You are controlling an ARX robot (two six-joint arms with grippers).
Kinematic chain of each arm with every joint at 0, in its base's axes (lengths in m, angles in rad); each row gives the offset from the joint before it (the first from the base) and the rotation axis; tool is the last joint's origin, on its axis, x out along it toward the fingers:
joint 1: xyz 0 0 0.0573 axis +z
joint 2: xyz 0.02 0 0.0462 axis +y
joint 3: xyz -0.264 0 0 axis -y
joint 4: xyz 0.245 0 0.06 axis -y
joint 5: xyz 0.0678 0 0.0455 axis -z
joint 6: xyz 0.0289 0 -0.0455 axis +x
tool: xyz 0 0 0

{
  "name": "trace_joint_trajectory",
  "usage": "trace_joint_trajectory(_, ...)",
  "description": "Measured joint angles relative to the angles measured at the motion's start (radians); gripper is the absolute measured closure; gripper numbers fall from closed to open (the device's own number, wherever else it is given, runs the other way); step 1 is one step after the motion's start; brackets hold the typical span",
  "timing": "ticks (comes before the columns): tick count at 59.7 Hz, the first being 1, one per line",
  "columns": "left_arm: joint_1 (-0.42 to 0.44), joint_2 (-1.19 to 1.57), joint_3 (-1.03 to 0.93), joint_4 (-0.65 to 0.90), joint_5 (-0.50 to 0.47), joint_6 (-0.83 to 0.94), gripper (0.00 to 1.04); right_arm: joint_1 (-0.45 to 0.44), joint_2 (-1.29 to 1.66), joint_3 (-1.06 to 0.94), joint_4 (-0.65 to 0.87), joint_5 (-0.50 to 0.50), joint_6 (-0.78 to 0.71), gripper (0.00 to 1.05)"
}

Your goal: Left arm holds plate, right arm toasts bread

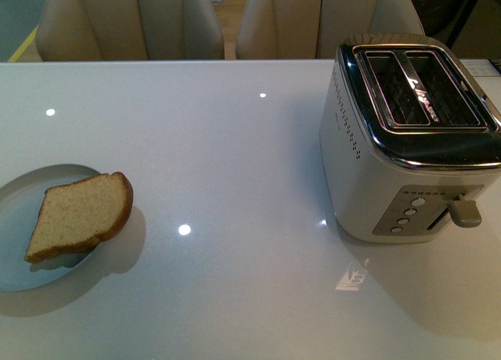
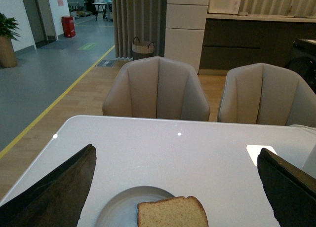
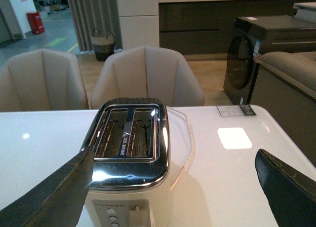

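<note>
A pale blue-grey plate (image 1: 23, 219) lies at the table's left edge in the front view. On it rests the bread (image 1: 78, 215), a tan slice with brown crust, its rounded end hanging over the plate's right rim. Neither arm shows in the front view. In the left wrist view my left gripper (image 2: 175, 187) is open, its dark fingers (image 2: 54, 192) wide apart above and short of the plate (image 2: 116, 207) and bread (image 2: 173, 213). My right gripper (image 3: 175, 187) is open too, with the toaster (image 3: 129, 158) below and between its fingers (image 3: 286, 187).
The white-and-chrome toaster (image 1: 411, 141) stands at the right of the glossy white table (image 1: 235, 156); its two slots are empty and its lever (image 1: 465, 212) faces me. Beige chairs (image 1: 125, 19) line the far edge. A label (image 3: 236, 110) lies on the far right corner.
</note>
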Motion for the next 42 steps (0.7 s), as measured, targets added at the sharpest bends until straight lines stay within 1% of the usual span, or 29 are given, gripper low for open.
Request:
trace_joint_trajectory(40, 0.000, 0.002, 0.001, -0.002, 0.004, -0.001, 0.07, 0.000, 0.000, 0.000, 0.000, 0.000, 0.000, 0.09)
trace_joint_trajectory(41, 0.007, 0.020, 0.013, -0.041, 0.019, -0.010, 0.07, 0.000, 0.000, 0.000, 0.000, 0.000, 0.000, 0.09)
trace_joint_trajectory(42, 0.015, 0.050, 0.043, -0.115, 0.066, -0.024, 0.07, 0.000, 0.000, 0.000, 0.000, 0.000, 0.000, 0.09)
